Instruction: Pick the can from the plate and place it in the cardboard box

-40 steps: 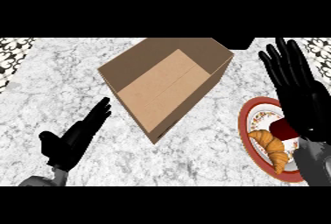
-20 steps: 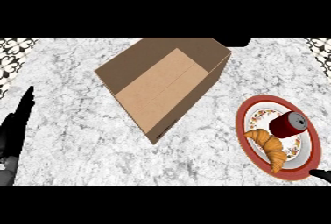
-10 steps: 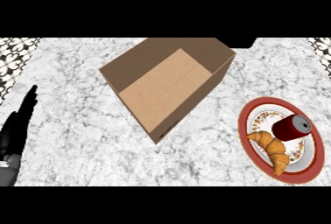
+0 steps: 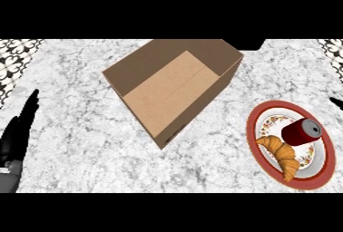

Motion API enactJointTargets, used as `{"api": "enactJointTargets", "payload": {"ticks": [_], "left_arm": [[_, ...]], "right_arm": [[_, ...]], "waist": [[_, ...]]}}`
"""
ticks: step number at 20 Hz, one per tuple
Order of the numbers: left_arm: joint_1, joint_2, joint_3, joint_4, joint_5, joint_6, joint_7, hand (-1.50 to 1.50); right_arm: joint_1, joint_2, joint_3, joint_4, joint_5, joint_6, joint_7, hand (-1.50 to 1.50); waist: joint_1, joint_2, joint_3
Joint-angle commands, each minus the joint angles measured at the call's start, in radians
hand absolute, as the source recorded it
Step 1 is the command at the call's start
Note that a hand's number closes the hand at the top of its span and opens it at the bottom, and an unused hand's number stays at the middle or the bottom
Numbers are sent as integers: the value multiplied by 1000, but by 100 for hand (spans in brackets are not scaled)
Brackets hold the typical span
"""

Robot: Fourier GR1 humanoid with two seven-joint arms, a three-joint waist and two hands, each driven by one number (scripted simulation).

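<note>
- While the can (image 4: 301, 131) stands upright on the red-rimmed plate (image 4: 260, 118), at the right of the counter (image 4: 74, 81), the task seems to me not yet begun in any visible way.
- A croissant (image 4: 281, 153) lies on the same plate, just beside the can and touching it or nearly so; I cannot tell which.
- The cardboard box (image 4: 175, 88) stands open in the middle of the counter, apart from the plate, and nothing is seen inside it.
- The left hand (image 4: 19, 131) shows at the left edge of the view, with fingers straight and pointing up; it holds nothing and is far from both the box and the plate.
- At the right edge, a small dark tip (image 4: 336, 102) is visible above the plate; it may be a part of the right hand, but I cannot tell if this hand is wide or narrow.
- What is left, as I judge it: to bring a hand to the plate, to take the can without pushing the croissant, to carry it over the box wall and to set it inside.
</note>
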Motion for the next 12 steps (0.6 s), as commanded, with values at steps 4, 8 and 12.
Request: {"api": "enactJointTargets", "payload": {"ticks": [4, 8, 12], "left_arm": [[31, -28, 22, -78, -48, -4, 53, 0], [-23, -44, 73, -46, -68, -39, 76, 0], [-20, -86, 97, 54, -103, -50, -52, 0]], "right_arm": [[-73, 74, 28, -5, 118, 19, 130, -150], [-90, 108, 0, 29, 182, 13, 94, -150], [-73, 147, -10, 23, 222, 8, 102, -150]], "waist": [[-9, -4, 0], [-14, -3, 0], [-16, -2, 0]]}}
